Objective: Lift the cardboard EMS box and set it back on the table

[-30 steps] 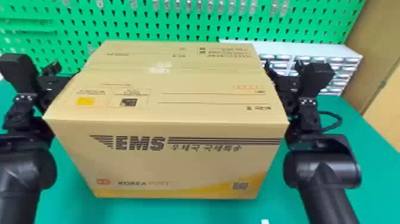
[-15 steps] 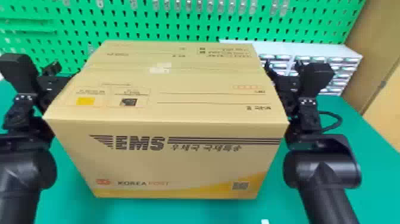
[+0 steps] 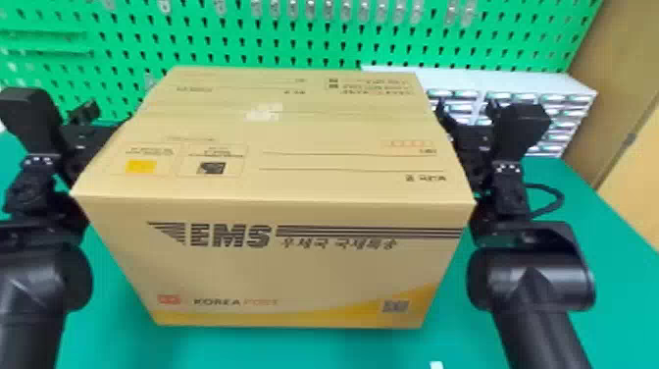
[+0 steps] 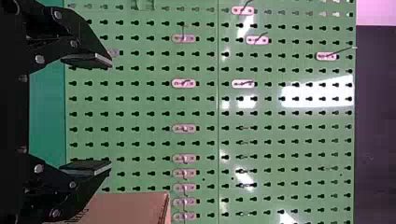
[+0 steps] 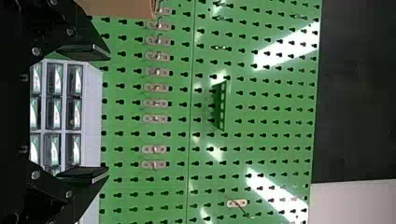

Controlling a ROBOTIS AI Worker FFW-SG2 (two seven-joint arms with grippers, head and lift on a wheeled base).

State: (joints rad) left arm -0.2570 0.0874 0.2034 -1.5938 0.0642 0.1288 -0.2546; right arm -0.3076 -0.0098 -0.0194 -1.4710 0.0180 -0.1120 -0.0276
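Cardboard EMS box (image 3: pixel 304 265) stayed put between the left gripper (image 4: pixel 112 113) at ten o'clock and the right gripper (image 5: pixel 109 112) at two (both spread wide, gripping nothing), green table (image 3: pixel 274 351) at six, so neither lift nor set-down had visibly advanced.

Counts: 1 EMS box (image 3: pixel 284 265), 1 table (image 3: pixel 608 275), 1 drawer cabinet (image 3: pixel 490 81), 1 cable (image 3: pixel 561 196), 1 pegboard wall (image 3: pixel 294 39). 2 arms (image 3: pixel 539 319). 1 left gripper (image 3: pixel 93 137), 1 right gripper (image 3: pixel 465 109), 2 fingers (image 4: pixel 88 59) each. Hook plates (image 4: pixel 183 128): 12 clear in left wrist view, plus 1 partly behind a finger; 11 in right wrist view. Can't tell overlap between views. Drawers too cut off to count.
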